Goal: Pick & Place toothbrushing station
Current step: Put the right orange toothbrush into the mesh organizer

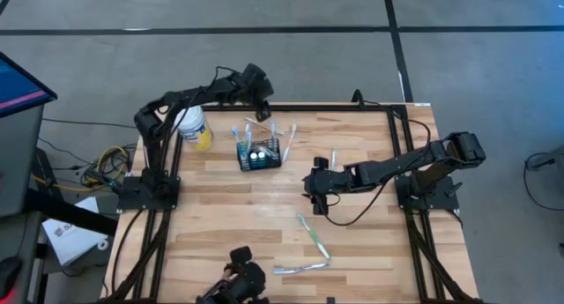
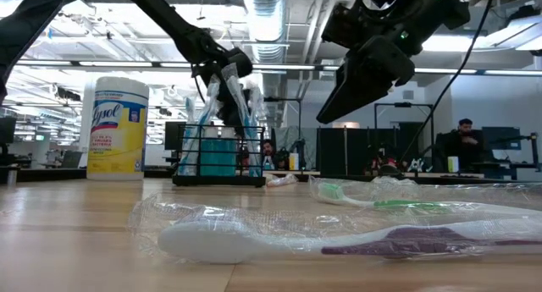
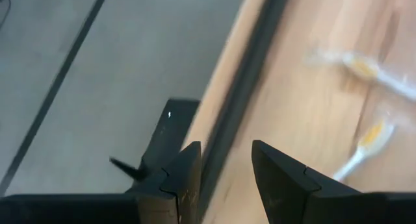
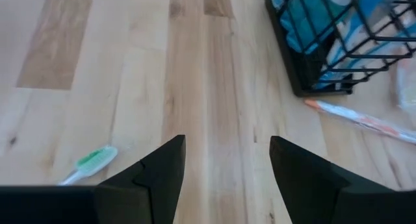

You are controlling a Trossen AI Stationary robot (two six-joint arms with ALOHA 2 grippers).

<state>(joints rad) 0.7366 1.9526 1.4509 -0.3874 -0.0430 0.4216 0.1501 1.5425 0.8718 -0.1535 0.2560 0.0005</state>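
The toothbrushing station (image 1: pixel 258 154), a small black wire-mesh caddy, stands on its base on the wooden table, mid-far. Wrapped toothbrushes stick up out of it (image 2: pixel 218 148). My left gripper (image 1: pixel 262 110) hangs open above the table's far edge, just beyond the caddy. In its wrist view nothing lies between the fingers (image 3: pixel 226 152). My right gripper (image 1: pixel 314 194) is open above bare wood to the right of the caddy (image 4: pixel 338 36), nothing between its fingers (image 4: pixel 227 146).
A yellow canister with a white lid (image 1: pixel 194 128) stands left of the caddy. Wrapped toothbrushes lie on the table: a green one (image 1: pixel 313 236), one near the front edge (image 1: pixel 300 267) and an orange one by the caddy (image 4: pixel 361 119). A black frame rail (image 3: pixel 240 100) runs along the far edge.
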